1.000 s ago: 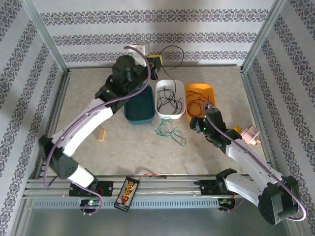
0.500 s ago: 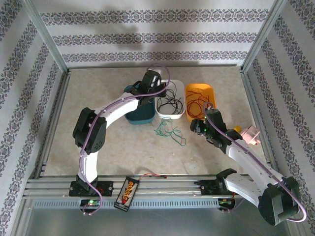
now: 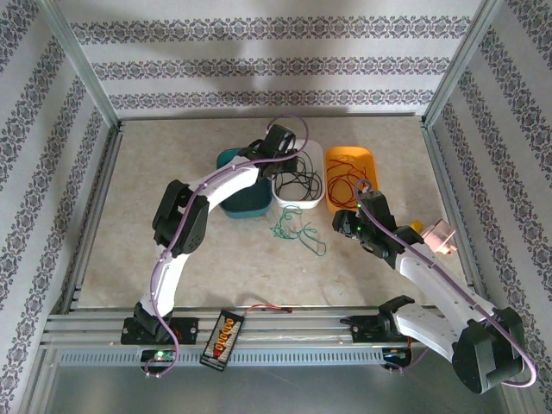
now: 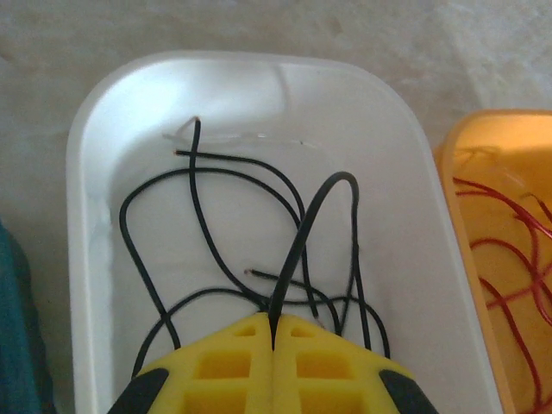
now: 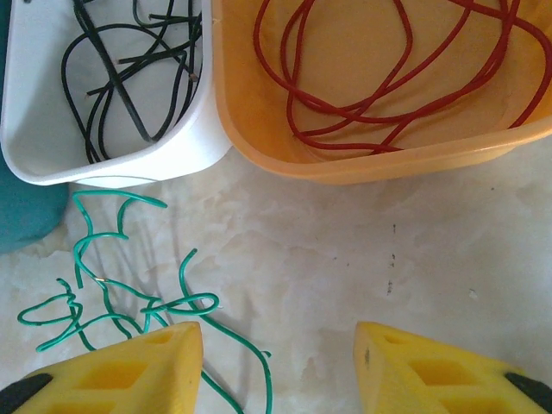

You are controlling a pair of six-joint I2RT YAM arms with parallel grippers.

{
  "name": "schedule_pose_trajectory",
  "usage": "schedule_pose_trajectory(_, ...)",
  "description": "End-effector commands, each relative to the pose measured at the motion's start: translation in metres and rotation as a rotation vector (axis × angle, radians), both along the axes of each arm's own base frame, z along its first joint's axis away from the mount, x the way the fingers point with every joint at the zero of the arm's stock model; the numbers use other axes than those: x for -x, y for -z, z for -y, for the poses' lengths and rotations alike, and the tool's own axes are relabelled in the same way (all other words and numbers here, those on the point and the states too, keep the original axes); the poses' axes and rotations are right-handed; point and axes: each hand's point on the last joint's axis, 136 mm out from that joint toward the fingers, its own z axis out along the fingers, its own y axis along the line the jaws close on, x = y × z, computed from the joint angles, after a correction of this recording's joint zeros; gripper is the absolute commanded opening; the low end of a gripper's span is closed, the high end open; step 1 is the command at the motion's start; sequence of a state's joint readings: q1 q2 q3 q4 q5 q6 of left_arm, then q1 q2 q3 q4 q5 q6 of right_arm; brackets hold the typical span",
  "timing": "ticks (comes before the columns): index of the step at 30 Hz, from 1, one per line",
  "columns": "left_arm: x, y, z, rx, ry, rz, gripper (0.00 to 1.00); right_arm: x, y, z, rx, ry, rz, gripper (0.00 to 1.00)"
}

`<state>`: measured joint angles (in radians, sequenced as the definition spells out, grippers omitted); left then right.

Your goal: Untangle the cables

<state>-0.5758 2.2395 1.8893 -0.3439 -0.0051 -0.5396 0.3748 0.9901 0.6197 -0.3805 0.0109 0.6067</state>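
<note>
The cables lie sorted by colour. Black cables (image 3: 297, 181) (image 4: 216, 224) fill the white tray (image 3: 297, 204) (image 4: 86, 259). My left gripper (image 3: 287, 157) (image 4: 274, 332) hangs over that tray, shut on one black cable that arches up from between its yellow fingers. Red cables (image 3: 345, 183) (image 5: 362, 78) lie in the orange tray (image 3: 349, 155) (image 5: 259, 147). Green cables (image 3: 297, 231) (image 5: 112, 285) sprawl loose on the table in front of the trays. My right gripper (image 3: 345, 217) (image 5: 276, 371) hovers open just right of the green cables, with bare table between its fingers.
A teal tray (image 3: 244, 198) stands left of the white one, partly under the left arm. A black-orange battery pack (image 3: 222, 336) with a red-black lead lies on the front rail. A pink object (image 3: 440, 235) sits by the right arm. Metal frame posts border the table.
The left arm has come forward and down to just above the white tray, its elbow folding in. The right arm has not moved.
</note>
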Motion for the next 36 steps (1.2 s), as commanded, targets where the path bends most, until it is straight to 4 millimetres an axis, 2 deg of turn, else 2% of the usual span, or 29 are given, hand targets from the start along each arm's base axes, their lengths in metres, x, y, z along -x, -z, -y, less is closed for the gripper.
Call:
schedule_pose_trajectory(1, -0.004, 0.017, -0.021, -0.132, -0.074, -0.067, 0.00, 0.002, -0.002, 0.003, 0.012, -0.004, -0.008, 0.49)
schedule_pose_trajectory(6, -0.013, 0.026, -0.036, -0.206, -0.147, -0.083, 0.01, 0.002, -0.005, 0.004, 0.022, -0.007, -0.001, 0.49)
schedule_pose_trajectory(8, -0.015, 0.024, -0.037, -0.210, -0.154, -0.083, 0.12, 0.001, -0.006, 0.004, 0.024, -0.008, -0.001, 0.50)
schedule_pose_trajectory(11, -0.021, 0.014, -0.031, -0.188, -0.143, -0.063, 0.44, 0.001, -0.005, 0.003, 0.023, -0.009, -0.005, 0.50)
schedule_pose_trajectory(13, -0.024, 0.002, -0.028, -0.172, -0.138, -0.043, 0.60, 0.000, -0.005, 0.003, 0.020, -0.008, -0.007, 0.50)
schedule_pose_trajectory(15, -0.027, -0.012, -0.024, -0.151, -0.132, -0.022, 0.69, 0.000, -0.005, 0.002, 0.017, -0.008, -0.008, 0.50)
schedule_pose_trajectory(18, -0.028, -0.041, -0.016, -0.100, -0.107, 0.023, 0.72, 0.001, -0.004, 0.002, 0.013, -0.008, -0.010, 0.50)
schedule_pose_trajectory(21, -0.019, -0.072, -0.006, -0.052, -0.055, 0.070, 0.72, 0.003, -0.001, 0.000, 0.010, -0.019, -0.021, 0.50)
schedule_pose_trajectory(23, -0.004, -0.084, -0.001, -0.033, -0.017, 0.085, 0.72, 0.005, 0.005, -0.003, 0.003, -0.038, -0.042, 0.50)
schedule_pose_trajectory(26, 0.034, -0.079, 0.003, 0.015, 0.044, 0.094, 0.73, 0.008, 0.017, -0.015, -0.021, -0.085, -0.088, 0.50)
schedule_pose_trajectory(31, 0.105, -0.052, -0.002, 0.141, 0.137, 0.091, 0.78, 0.016, 0.039, -0.044, 0.003, -0.215, -0.175, 0.50)
schedule_pose_trajectory(34, 0.147, -0.027, -0.004, 0.122, 0.219, 0.041, 0.80, 0.016, 0.048, -0.055, 0.045, -0.272, -0.208, 0.50)
schedule_pose_trajectory(36, 0.177, -0.010, 0.002, 0.083, 0.315, 0.013, 0.80, 0.016, 0.053, -0.060, 0.068, -0.292, -0.227, 0.50)
